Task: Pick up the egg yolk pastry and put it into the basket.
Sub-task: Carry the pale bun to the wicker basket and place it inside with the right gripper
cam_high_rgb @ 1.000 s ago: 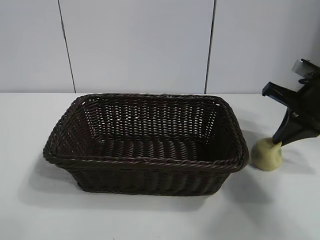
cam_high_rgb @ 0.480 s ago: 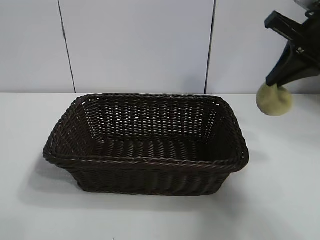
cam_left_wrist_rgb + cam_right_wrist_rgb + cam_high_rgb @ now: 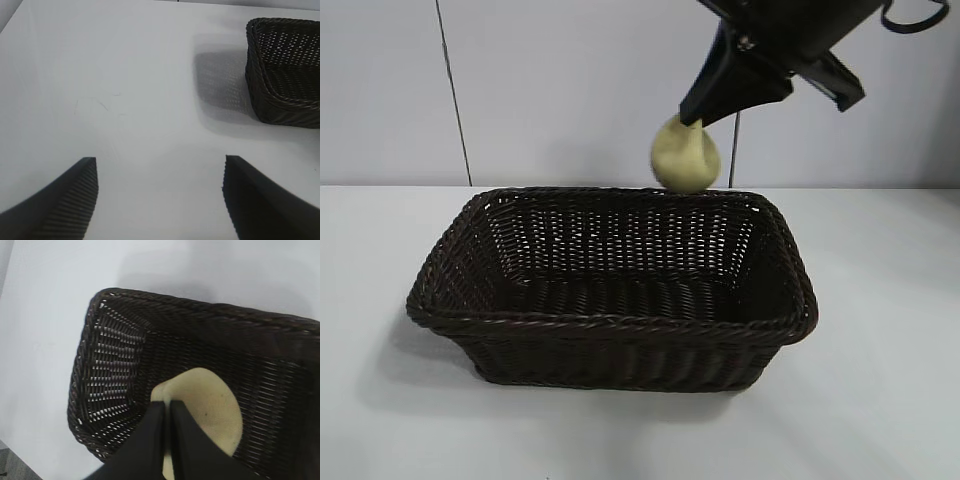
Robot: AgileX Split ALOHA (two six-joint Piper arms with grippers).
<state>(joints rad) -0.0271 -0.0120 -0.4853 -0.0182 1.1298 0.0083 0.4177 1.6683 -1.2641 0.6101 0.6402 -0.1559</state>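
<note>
The right pincer (image 3: 692, 122) pinches the pastry (image 3: 686, 156) by its top, the basket (image 3: 610, 325) open directly beneath it. The carry looks finished; next comes lowering and letting go. The left pincer (image 3: 159, 172) hangs spread over bare counter (image 3: 125, 100) beside the basket.

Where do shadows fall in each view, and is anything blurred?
Exterior view: soft shadow on the table left of and under the basket; the right gripper pinching the pastry looks slightly blurred. Left wrist view: basket's shadow on its left side; the open left gripper fingers blurred. Right wrist view: right gripper fingers soft over the pastry.
</note>
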